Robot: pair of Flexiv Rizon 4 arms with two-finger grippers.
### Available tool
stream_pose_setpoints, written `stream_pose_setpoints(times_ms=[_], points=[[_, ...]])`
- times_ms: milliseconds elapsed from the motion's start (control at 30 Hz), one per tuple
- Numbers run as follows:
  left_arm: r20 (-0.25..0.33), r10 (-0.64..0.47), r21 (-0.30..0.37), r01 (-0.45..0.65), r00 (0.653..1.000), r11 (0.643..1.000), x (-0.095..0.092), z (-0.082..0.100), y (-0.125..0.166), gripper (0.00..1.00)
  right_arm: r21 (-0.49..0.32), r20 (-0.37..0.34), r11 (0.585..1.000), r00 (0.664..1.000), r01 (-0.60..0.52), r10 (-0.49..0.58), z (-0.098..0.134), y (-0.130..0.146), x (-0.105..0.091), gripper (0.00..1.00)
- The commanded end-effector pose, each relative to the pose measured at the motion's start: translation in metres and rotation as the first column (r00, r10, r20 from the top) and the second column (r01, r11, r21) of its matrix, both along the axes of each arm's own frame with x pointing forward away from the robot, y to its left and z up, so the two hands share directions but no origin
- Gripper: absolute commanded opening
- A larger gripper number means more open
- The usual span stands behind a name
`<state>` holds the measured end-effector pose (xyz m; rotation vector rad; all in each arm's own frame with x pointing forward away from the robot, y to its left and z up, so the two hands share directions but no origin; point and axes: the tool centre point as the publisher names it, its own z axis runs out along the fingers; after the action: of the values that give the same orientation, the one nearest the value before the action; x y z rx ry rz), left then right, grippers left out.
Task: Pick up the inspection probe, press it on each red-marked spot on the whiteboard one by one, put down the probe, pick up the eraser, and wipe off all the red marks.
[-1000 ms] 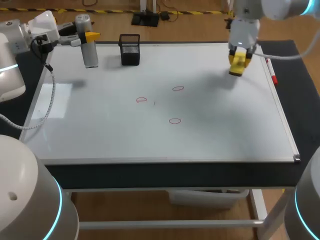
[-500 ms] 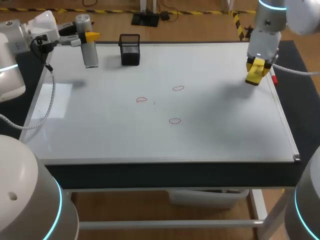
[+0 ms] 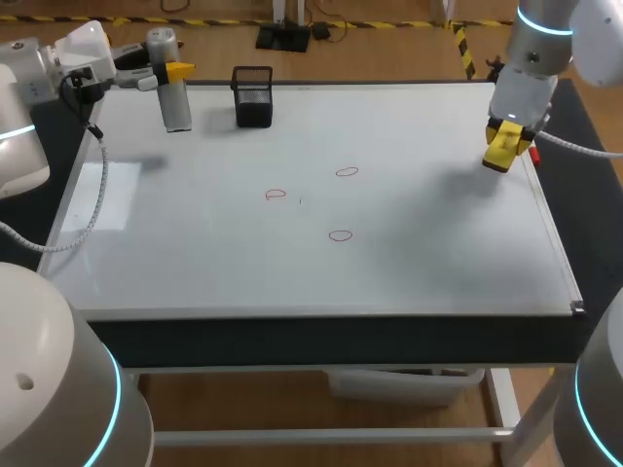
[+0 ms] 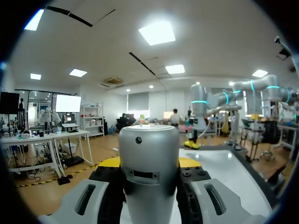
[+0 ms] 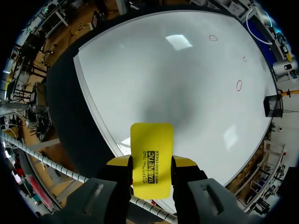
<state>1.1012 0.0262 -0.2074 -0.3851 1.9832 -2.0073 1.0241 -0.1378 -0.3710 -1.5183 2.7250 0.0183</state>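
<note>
Clearly the eraser (image 5: pixel 152 140) is the easy one: to judge by its look it is a light, stiff yellow block, and the right gripper (image 5: pixel 152 165) pinches it across its narrow sides with a finger pressed to each flank. That hold looks sound for wiping, provided the working face meets the board flat. In the head view it hangs at the whiteboard's (image 3: pixel 428 253) right edge, just beside a red pen (image 3: pixel 534 158) lying along the frame.

The probe (image 3: pixel 175 105) is held upright above the far left corner. The left gripper (image 3: pixel 167 73) comes in sideways and clamps its upper part, the body filling the gap between the fingers. It looks like a rigid, smooth metal cylinder, so I judge it heavier and more apt to slip or tilt than the eraser. A grip high on the body leaves the lower end free for pressing.

The red marks (image 3: pixel 347 172) sit mid-board, unwiped, well apart from both tools. Bare board lies all around them, so there is ample room to sweep. The things to mind are the raised frame, the pen at the right edge, and the black holder (image 3: pixel 253 97) near the probe.
</note>
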Motion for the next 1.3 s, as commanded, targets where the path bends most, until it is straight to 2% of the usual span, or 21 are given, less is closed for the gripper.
stream_pose_setpoints(times_ms=[33,400,533,1100,1233,1300], points=[[0.003,0.004,-0.001,-0.004,1.000,1.000,0.000,0.000,-0.001,0.00,-0.003,0.000,1.000,1.000,-0.002,0.002,0.001,-0.001,0.000,0.00],[0.003,0.004,-0.001,-0.004,1.000,1.000,0.000,0.000,-0.001,0.00,-0.003,0.000,1.000,1.000,-0.002,0.002,0.001,-0.001,0.000,0.00],[-0.015,-0.015,-0.007,0.015,1.000,1.000,-0.007,0.000,-0.015,0.00,-0.003,0.000,1.000,1.000,-0.002,0.002,0.001,-0.001,0.000,0.00],[-0.031,-0.180,-0.062,0.178,0.983,0.982,-0.062,-0.009,-0.086,0.00,-0.003,0.000,1.000,1.000,-0.002,0.002,0.001,-0.001,0.000,0.00],[-0.031,-0.229,-0.028,0.228,0.973,0.973,-0.078,-0.014,-0.107,0.00,-0.003,0.000,1.000,1.000,-0.002,0.002,0.001,-0.001,0.000,0.00],[-0.041,-0.260,-0.039,0.259,0.965,0.965,-0.085,-0.019,-0.118,0.00,-0.003,0.000,1.000,1.000,-0.002,0.002,0.001,-0.001,0.000,0.00]])
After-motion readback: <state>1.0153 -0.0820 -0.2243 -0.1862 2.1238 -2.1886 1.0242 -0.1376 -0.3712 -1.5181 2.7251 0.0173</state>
